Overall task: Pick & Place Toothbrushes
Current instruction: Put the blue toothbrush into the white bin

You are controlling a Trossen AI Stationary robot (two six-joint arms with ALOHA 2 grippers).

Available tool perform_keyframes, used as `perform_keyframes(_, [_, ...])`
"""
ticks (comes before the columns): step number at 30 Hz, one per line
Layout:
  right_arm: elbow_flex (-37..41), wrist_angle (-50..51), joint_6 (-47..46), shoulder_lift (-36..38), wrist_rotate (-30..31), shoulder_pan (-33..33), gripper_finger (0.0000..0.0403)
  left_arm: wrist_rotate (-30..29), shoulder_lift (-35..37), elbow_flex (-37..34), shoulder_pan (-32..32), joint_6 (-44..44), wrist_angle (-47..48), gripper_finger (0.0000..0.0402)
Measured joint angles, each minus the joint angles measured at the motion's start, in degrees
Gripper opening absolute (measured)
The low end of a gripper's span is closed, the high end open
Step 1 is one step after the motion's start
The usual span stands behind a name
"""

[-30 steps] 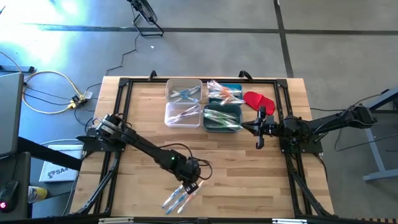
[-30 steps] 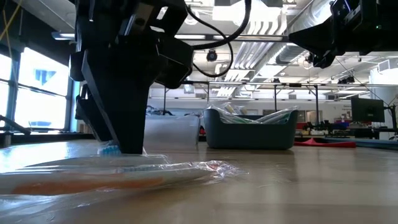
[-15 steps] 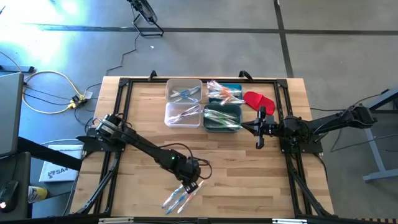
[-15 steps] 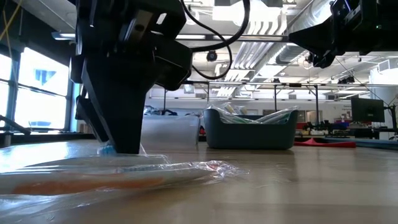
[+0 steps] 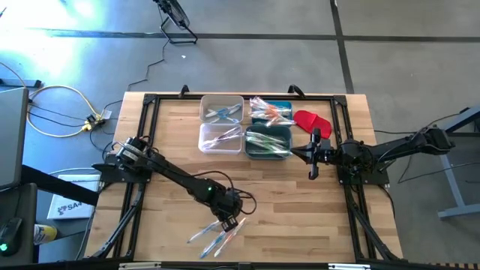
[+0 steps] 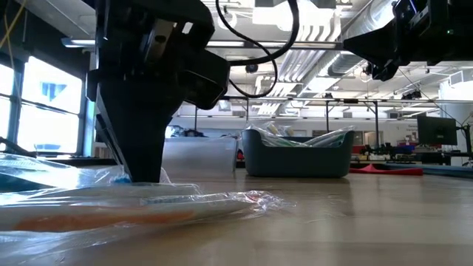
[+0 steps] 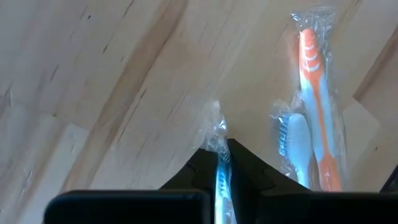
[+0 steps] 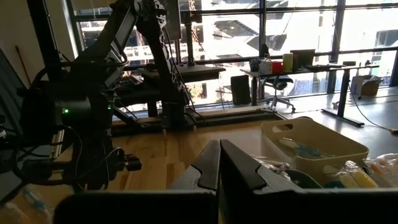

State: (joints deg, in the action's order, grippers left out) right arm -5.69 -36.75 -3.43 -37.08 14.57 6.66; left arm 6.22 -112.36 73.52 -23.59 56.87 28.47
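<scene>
Left pincer [image 7: 222, 163] apparently pinches a wrapped blue toothbrush [image 7: 222, 180].

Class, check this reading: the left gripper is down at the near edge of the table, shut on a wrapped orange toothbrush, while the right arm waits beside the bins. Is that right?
One detail is wrong. The left gripper is shut on a wrapped blue toothbrush, as the left wrist view shows; the orange toothbrush lies loose on the table beside it. The rest stands: the right gripper waits shut beside the bins.
</scene>
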Motion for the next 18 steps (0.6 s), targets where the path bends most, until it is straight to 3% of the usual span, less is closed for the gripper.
perform_keyframes(6, [0.00, 0.03, -0.01, 0.01, 0.00, -0.02, 0.0004, 2.46, 0.54, -0.07, 1.55, -4.78, 1.86, 0.0016])
perform_keyframes(18, [0.00, 0.15, -0.01, 0.02, -0.02, -0.02, 0.0004, 0.52, 8.35, -0.24, 8.91, -18.77, 7.15, 0.0015])
